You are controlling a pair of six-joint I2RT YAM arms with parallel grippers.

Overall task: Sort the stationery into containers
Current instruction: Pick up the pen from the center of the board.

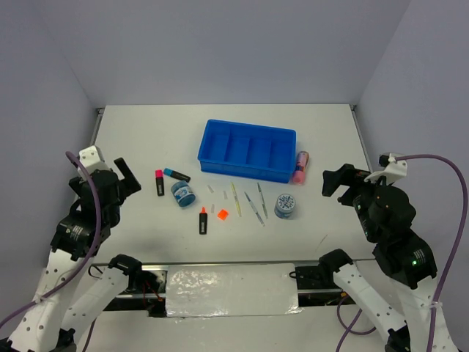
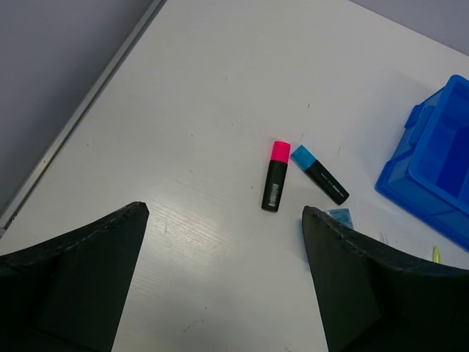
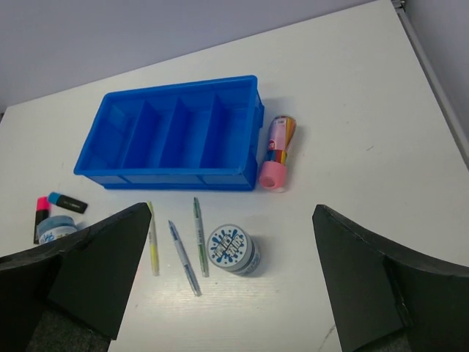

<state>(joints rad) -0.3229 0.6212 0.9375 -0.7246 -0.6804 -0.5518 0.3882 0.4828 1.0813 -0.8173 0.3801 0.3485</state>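
Observation:
The blue four-compartment tray [image 1: 249,170] stands at centre back with nothing in it. In front lie the pink-capped highlighter [image 1: 160,182], blue-capped highlighter [image 1: 176,174], orange-capped highlighter [image 1: 203,220], a tiny orange square [image 1: 222,214], three thin pens [image 1: 253,209] and two jars [image 1: 183,193] [image 1: 286,206]. The pink tube [image 1: 300,167] lies against the tray's right end. My left gripper [image 1: 128,176] is open and empty, left of the highlighters [image 2: 275,177]. My right gripper [image 1: 333,182] is open and empty, right of the jar [image 3: 232,249] and the tube [image 3: 277,152].
A few small white bits [image 1: 210,188] lie among the pens. Grey walls close in the table at the back and both sides. The table's left edge strip [image 2: 88,103] shows in the left wrist view.

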